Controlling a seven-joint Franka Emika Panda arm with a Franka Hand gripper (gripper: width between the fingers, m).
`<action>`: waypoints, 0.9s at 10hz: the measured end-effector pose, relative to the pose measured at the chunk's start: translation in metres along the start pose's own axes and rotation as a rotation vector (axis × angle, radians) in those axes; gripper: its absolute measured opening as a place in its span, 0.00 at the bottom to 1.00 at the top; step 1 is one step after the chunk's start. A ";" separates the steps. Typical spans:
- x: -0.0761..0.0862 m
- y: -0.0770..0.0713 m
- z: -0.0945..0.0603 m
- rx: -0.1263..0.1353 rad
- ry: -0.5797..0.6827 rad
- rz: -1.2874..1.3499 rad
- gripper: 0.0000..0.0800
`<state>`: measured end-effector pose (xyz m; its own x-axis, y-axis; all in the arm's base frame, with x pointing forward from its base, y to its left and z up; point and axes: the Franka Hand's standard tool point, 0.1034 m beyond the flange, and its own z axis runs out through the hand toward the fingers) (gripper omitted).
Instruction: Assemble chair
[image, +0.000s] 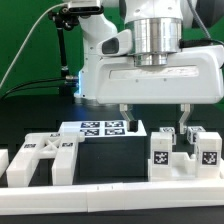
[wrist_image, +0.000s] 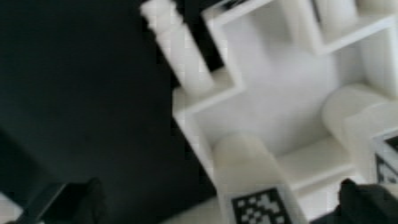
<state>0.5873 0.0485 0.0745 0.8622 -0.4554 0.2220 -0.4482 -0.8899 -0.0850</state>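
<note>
While the tool (image: 154, 120) hovers, jaws apart, chair parts (image: 40, 162) — square black-and-white tags (image: 159, 157).

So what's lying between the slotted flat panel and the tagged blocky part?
A flat white plate with square black-and-white tags: the exterior view shows it between the slotted panel and the blocky part.

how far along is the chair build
Done: two tagged legs look joined to the seat; the slotted panel lies alone at the exterior view's left. In hand: nothing; the gripper hangs open over the tagged parts. Left: seemingly fitting that panel and the two small nuts.
</note>
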 end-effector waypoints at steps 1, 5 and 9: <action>0.000 0.001 0.000 -0.003 -0.013 -0.070 0.81; 0.016 0.020 0.025 -0.013 0.111 -0.297 0.81; 0.003 0.008 0.055 -0.006 0.175 -0.319 0.81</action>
<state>0.5991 0.0384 0.0207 0.9054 -0.1428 0.3997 -0.1647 -0.9861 0.0208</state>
